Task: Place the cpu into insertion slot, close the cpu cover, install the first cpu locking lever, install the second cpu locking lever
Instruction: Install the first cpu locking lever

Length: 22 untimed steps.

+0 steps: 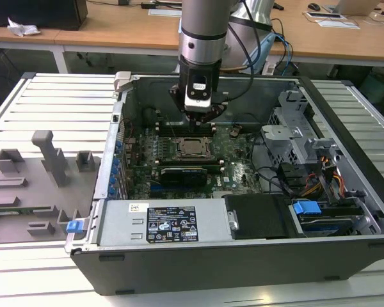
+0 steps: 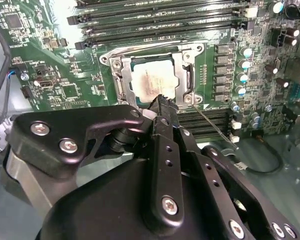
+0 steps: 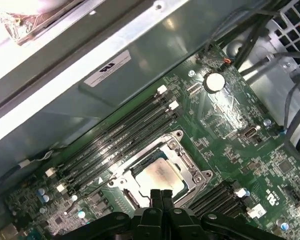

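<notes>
Closest to the exterior camera stands the dark grey metal wall of the open computer case (image 1: 198, 272), and behind it lies a grey box-shaped power supply with a white-and-black label (image 1: 125, 225). Further in sits the green motherboard (image 1: 233, 163), with a long black graphics card (image 1: 185, 173) lying across it. The small square cpu with a pale silvery metal top (image 1: 193, 147) rests inside the square black insertion slot (image 2: 188, 80), near the middle of the board. The thin silvery metal cpu cover with a square window (image 2: 182, 57) lies flat around the chip, framing its top. A thin metal lever rod (image 2: 212, 125) sticks out slantwise from one corner of the socket, across the neighbouring long black memory slots (image 3: 120, 140). The black gripper (image 3: 160, 192) hangs from the silver arm directly above the socket's edge, its tip just over the cover's rim beside the chip. In the first wrist view its two fingers (image 3: 155, 196) lie pressed together side by side with nothing between them. A round silver coin battery (image 3: 214, 81) sits on the board well apart from the socket. On the exterior view's left, a grey moulded fixture tray (image 1: 32, 185) rests on the pale slatted table (image 1: 57, 102).
</notes>
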### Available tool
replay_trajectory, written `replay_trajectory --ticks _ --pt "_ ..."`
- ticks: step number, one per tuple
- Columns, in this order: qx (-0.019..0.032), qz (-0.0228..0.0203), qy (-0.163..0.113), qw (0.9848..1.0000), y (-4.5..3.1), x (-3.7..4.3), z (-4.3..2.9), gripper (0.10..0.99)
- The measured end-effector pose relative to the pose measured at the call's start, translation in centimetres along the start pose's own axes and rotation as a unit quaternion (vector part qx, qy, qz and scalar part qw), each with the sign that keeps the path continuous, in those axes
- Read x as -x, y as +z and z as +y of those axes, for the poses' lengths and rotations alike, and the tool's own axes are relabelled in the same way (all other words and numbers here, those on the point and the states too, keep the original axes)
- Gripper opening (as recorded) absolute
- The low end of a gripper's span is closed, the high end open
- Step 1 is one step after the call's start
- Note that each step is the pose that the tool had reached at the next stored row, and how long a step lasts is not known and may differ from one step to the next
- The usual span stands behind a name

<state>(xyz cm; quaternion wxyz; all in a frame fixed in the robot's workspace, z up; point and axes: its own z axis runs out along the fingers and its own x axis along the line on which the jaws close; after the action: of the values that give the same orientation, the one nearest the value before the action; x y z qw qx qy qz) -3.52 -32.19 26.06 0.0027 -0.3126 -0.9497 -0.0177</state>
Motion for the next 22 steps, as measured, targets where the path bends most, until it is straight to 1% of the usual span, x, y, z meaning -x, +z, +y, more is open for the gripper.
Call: replay_trajectory --ticks 5,6,10,12,14,15,16,17,18,19,20,21,22 --pt "-0.0004 0.0008 -0.026 0.9997 0.0 0.0 0.0 0.106" --pt "-0.0006 0.0012 -0.036 0.9994 0.01 0.0 0.0 0.106" --pt "-0.0009 0.0018 -0.056 0.9984 0.01 0.0 0.0 0.106" --pt "-0.0011 0.0022 -0.069 0.9976 0.01 0.0 0.0 0.106" --pt "-0.0015 0.003 -0.095 0.9955 0.01 0.0 0.0 0.106" --pt "-0.0016 0.0033 -0.102 0.9948 0.01 0.0 0.0 0.106" --pt "-0.0018 0.0036 -0.112 0.9937 0.01 0.0 0.0 0.106" --pt "-0.002 0.0041 -0.127 0.9919 0.01 0.0 0.0 0.106" --pt "-0.0023 0.0046 -0.144 0.9896 0.01 0.0 0.0 0.106" --pt "-0.0026 0.0051 -0.159 0.9873 0.01 0.0 0.0 0.106" --pt "-0.0028 0.0056 -0.176 0.9844 0.01 0.0 0.0 0.106" --pt "-0.0031 0.006 -0.189 0.982 0.01 0.0 0.0 0.106" --pt "-0.0032 0.0063 -0.196 0.9805 0.01 0.0 0.0 0.106"
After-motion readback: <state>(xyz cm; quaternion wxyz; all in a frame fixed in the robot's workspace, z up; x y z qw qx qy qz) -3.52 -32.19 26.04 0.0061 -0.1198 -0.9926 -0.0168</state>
